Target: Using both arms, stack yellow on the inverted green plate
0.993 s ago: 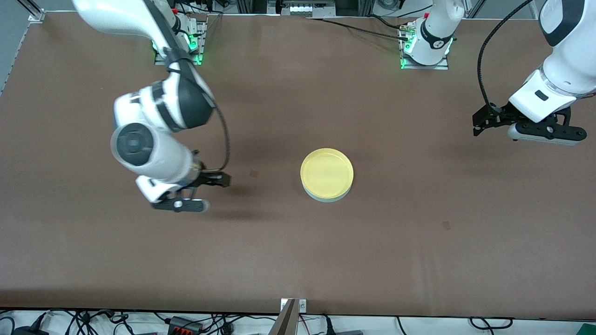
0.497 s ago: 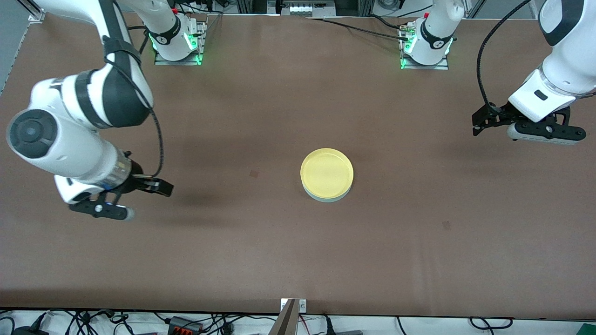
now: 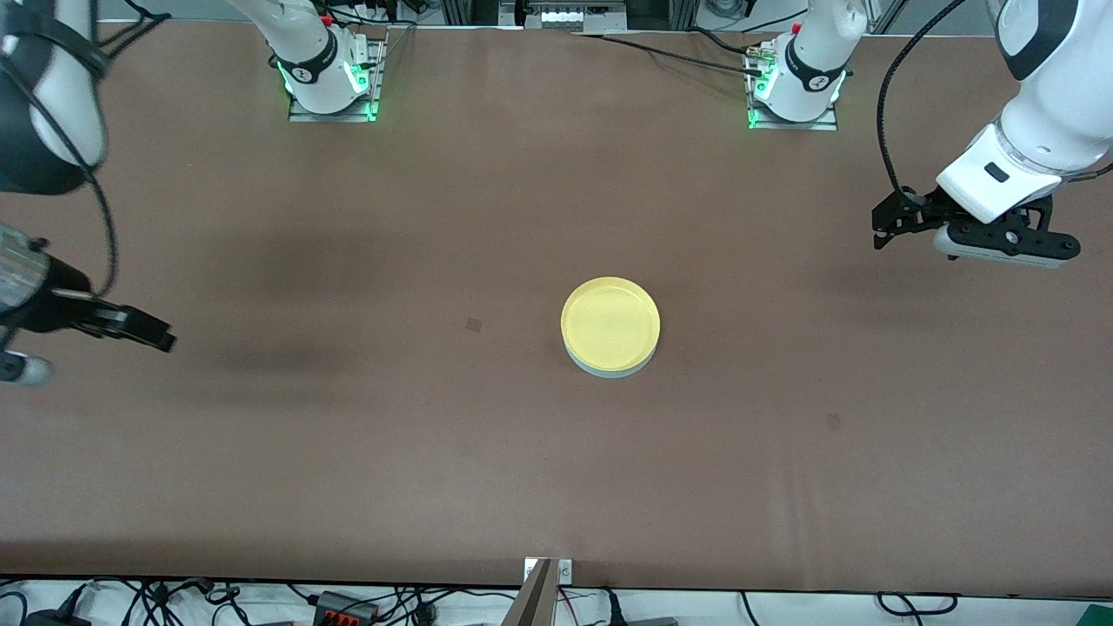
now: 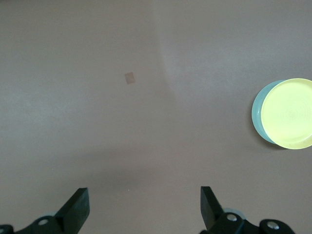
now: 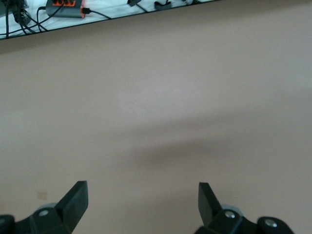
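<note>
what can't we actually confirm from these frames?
- Green plate: front view shows only a thin edge under the yellow plate; the yellow one hides its rings, so whether it is inverted cannot be told.
- Right claw, open over bare table: front view's edge cuts off part of it.
- Left claw, open: only its fingertips show in the left wrist view.

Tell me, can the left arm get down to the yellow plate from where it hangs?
Probably yes. The left gripper hangs open and empty over bare table toward its own end, and nothing stands between it and the yellow plate, which rests on the green plate. The right gripper is away at the other end.
</note>
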Tool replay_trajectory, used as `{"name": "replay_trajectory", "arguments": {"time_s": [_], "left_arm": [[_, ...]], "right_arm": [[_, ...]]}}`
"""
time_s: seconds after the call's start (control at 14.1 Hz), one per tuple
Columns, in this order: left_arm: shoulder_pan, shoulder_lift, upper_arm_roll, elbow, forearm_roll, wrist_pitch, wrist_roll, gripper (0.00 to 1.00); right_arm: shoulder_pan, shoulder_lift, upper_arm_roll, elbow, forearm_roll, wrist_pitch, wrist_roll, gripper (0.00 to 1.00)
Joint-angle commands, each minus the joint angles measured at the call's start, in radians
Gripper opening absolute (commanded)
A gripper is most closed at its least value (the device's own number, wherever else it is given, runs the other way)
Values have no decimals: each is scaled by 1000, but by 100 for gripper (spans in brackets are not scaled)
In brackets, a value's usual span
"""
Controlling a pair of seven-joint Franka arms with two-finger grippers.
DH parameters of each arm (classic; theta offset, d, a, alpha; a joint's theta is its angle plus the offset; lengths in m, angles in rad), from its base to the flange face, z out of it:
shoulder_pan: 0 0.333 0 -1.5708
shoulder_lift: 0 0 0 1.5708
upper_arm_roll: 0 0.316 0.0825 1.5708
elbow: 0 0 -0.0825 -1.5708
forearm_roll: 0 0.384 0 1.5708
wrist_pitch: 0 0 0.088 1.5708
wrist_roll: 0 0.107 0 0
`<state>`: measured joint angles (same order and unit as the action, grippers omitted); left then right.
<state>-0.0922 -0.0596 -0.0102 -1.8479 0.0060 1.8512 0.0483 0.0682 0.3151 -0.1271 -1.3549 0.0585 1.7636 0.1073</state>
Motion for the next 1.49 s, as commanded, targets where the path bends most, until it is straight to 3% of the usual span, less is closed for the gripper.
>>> {"name": "replay_trajectory", "arguments": {"time_s": [0.0,0.28,0.5,0.71,1.14,1.42], "left_arm": [[0,-9,-4,12,19,-23,5,100],[0,-9,-4,12,19,-23,5,100],[0,-9,-4,12,19,-23,5,100],[0,-9,-4,12,20,-23,5,100],[2,-9,-2,12,19,-24,4,100],[3,-9,-2,12,19,-27,2,100]], "right_arm": [[-163,-99,145,-72,-9,-4,-90,100],[-159,-146,152,-79,-37,-41,-110,100],[-82,-148,72,-79,-42,-44,-113,100],[-84,-160,73,-87,-52,-107,-109,100],[-82,-341,76,-369,-95,-12,-109,100],[-84,-395,76,-455,-100,11,-187,100]]}}
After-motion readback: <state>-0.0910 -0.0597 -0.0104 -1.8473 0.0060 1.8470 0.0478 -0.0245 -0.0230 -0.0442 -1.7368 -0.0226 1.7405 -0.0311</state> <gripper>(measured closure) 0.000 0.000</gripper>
